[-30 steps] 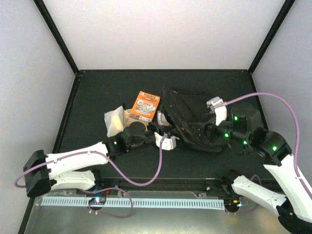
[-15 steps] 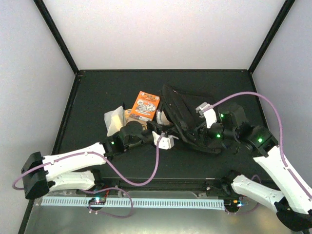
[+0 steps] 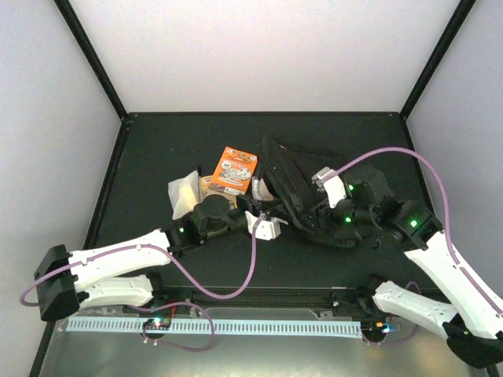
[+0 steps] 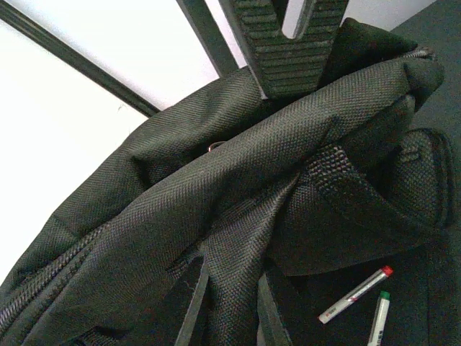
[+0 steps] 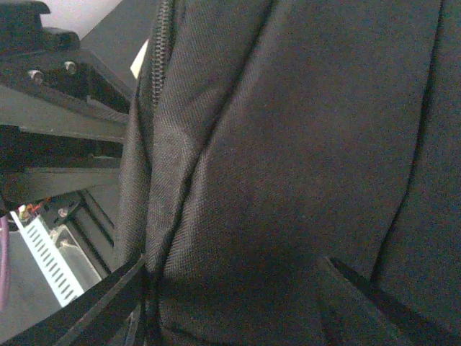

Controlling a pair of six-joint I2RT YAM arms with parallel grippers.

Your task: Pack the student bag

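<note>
bag (image 3: 302,188) is just off table (image 3: 157,141) centre toward 3 o'clock, half-raised. left end effector (image 4: 241,180) is clamped on a fold of its fabric, probably to hold the mouth up. right end effector (image 5: 238,310), at the bag's 4 o'clock, has its jaws wide against a side panel with nothing pinched, likely set to spread the opening. orange pack (image 3: 234,170) lies at the bag's 9 o'clock, not packed yet.

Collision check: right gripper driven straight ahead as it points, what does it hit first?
The backpack: its black fabric fills the wrist view between the right gripper's parted jaws. It looks close, but depth is unclear.
</note>
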